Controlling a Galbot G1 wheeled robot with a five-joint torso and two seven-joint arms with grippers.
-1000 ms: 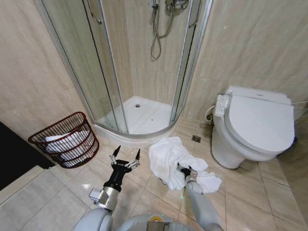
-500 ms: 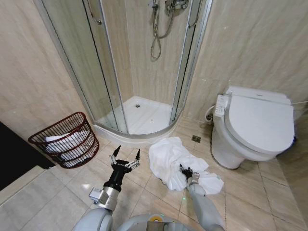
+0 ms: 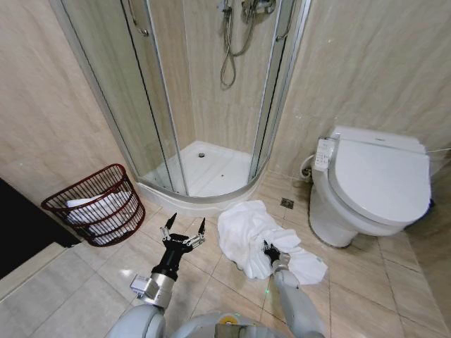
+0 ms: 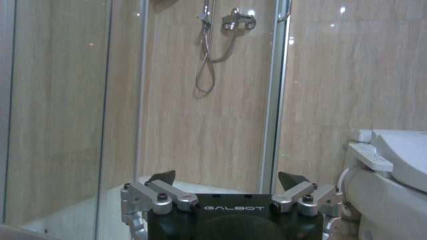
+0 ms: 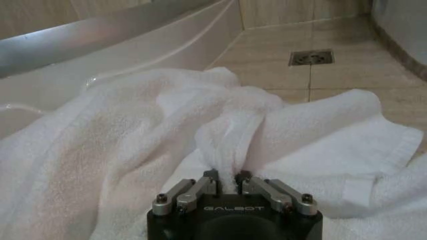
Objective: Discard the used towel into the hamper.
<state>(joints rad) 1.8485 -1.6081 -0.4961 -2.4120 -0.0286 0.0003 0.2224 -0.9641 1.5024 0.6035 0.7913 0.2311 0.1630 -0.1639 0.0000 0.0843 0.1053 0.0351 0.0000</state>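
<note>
In the head view, the towel (image 3: 257, 236) lies crumpled on the floor (image 3: 211, 282) between the shower tray (image 3: 204, 184) and the toilet (image 3: 370, 186). The right gripper (image 3: 270, 252) sits at its middle, and the hamper (image 3: 96, 204) stands well apart on the robot's left against the wall, already holding white cloth. The left gripper (image 3: 182, 231) hovers over the tiles between hamper and towel, fingers spread and empty. Risk: the route to the hamper crosses in front of the left arm, so a trailing towel may drape over it or drag on the floor. In the left wrist view, the left gripper (image 4: 227, 186) faces the shower enclosure (image 4: 200, 100), its fingers apart with nothing between them. In the right wrist view, the right gripper (image 5: 225, 179) has its fingers closed on a narrow pinched fold of the towel (image 5: 133, 145). Risk: the fold is thin and most of the cloth hangs free, so the fold may slip out on lifting. A floor drain (image 5: 311, 57) lies beyond the towel.
</note>
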